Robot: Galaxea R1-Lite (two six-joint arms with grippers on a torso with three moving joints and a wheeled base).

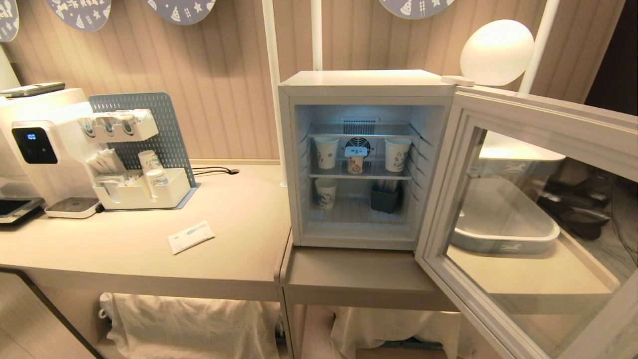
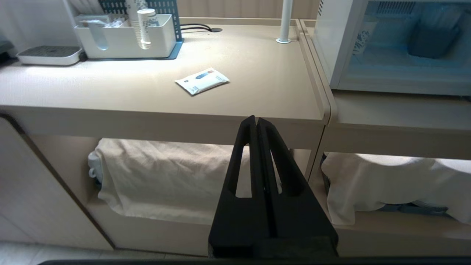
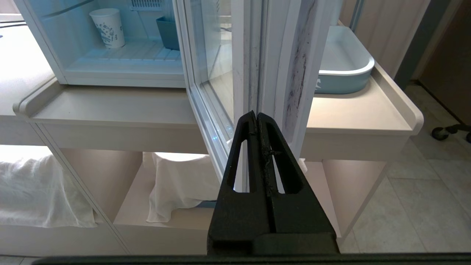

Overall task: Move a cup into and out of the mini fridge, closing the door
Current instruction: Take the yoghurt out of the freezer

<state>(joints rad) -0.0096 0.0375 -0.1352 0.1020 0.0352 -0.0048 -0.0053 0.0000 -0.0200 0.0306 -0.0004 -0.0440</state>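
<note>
2 paper cups [image 1: 326, 152] flank the cup [image 1: 356, 164].

**Counter, side unit, fridge shelves**

Long beige counter [image 1: 149, 249], top level above the left gripper [image 2: 257, 119] tip. On it: flat white packet [image 1: 191, 237], up and left of that gripper; white organiser tray [image 1: 149, 192] with pegboard, farther off left; water dispenser [image 1: 40, 149] beyond it.

Side unit [image 1: 359, 274] butts against the counter, ahead of the right gripper [image 3: 256, 115]. Carries the fridge [image 1: 369, 80] and a pale blue tub [image 1: 503, 234], the tub off to that gripper's right.

Middle wire shelf [image 1: 361, 175]: cup [image 1: 356, 162] between two paper cups [image 1: 326, 152]. Fridge floor: another paper cup, a dark bin [image 1: 385, 198].

White cloths [image 1: 189, 324] on the open shelf below, under both grippers' level.
</note>
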